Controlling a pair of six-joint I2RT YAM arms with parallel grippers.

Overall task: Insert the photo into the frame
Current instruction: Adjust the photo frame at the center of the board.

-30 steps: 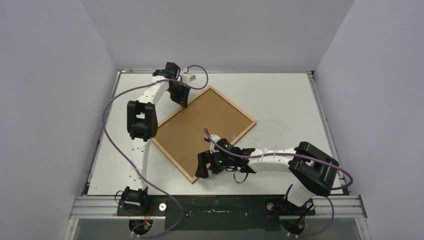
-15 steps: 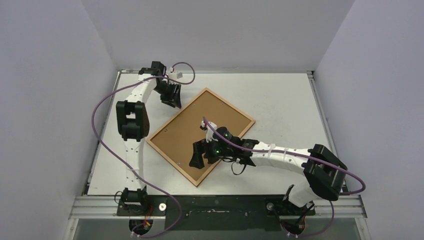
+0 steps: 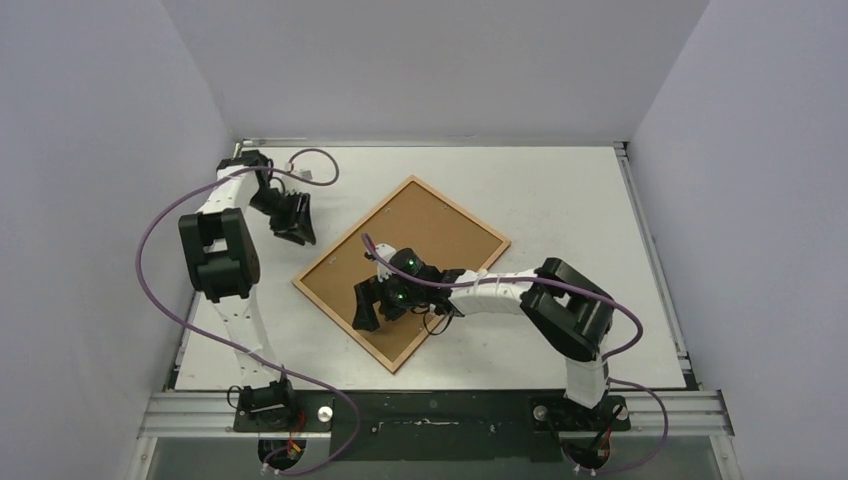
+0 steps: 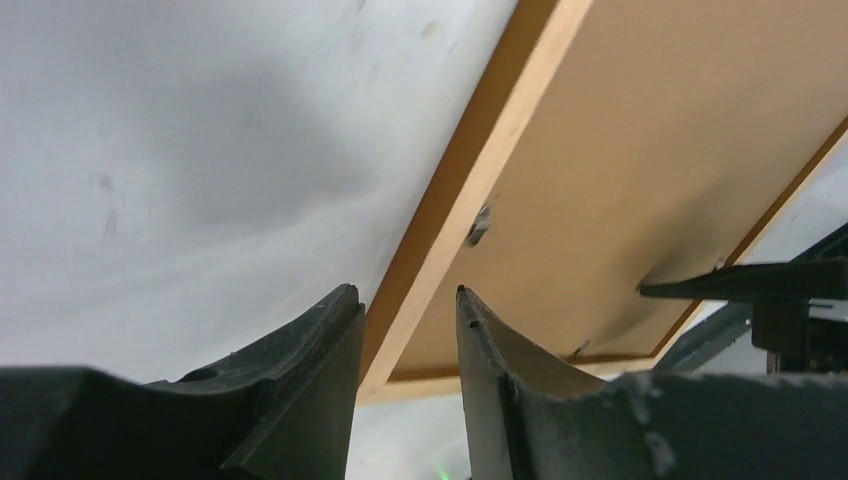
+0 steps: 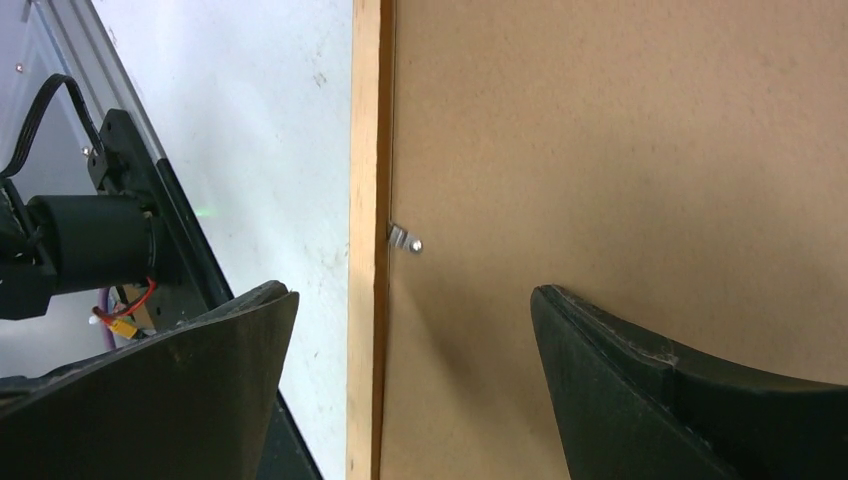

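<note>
The frame (image 3: 460, 209) lies back up and askew in the middle of the surface (image 3: 560, 200), its brown backing (image 3: 420, 240) showing. The left fingers (image 3: 300, 232), partly open and empty, hang near its far-left edge. The right fingers (image 3: 364, 314), spread wide and holding nothing, straddle its near-left rim.

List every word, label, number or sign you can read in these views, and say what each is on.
None: no text can be read in any view.
The frame lies face down; its brown backing board is plain.
The metal clip at its edge bears no marking.
The white table shows only faint scuffs.
</note>
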